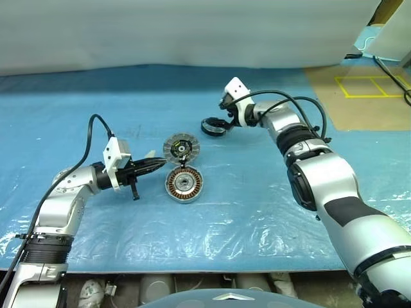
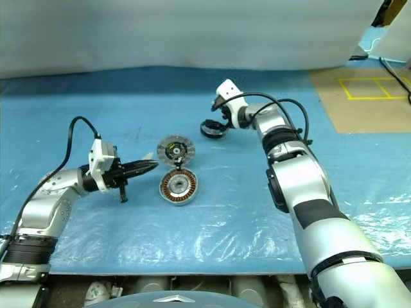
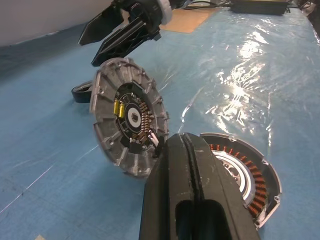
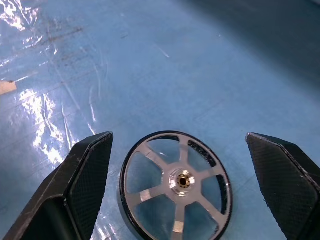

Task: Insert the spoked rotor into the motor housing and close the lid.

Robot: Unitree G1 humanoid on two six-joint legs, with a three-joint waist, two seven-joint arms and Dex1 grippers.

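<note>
The spoked rotor (image 4: pixel 176 187), black-rimmed with silvery spokes, lies flat on the blue sheet at the far middle. My right gripper (image 4: pixel 177 137) hangs open over it, one finger on each side, with no contact visible. Nearer to me sits the motor housing (image 1: pixel 184 184), its copper windings facing up. The lid (image 1: pixel 181 149) stands tilted on edge just behind the housing, its inner side towards my left gripper (image 1: pixel 159 165). That gripper is shut and empty, pointing level at the lid's edge. Whether it touches the lid I cannot tell.
A wrinkled clear film covers the blue table sheet (image 1: pixel 257 212). A white wall (image 1: pixel 192 32) closes the back. A brown board or sheet with yellow tape (image 1: pixel 369 86) lies on the table at the far right. The table's front edge (image 1: pixel 192 269) runs close to me.
</note>
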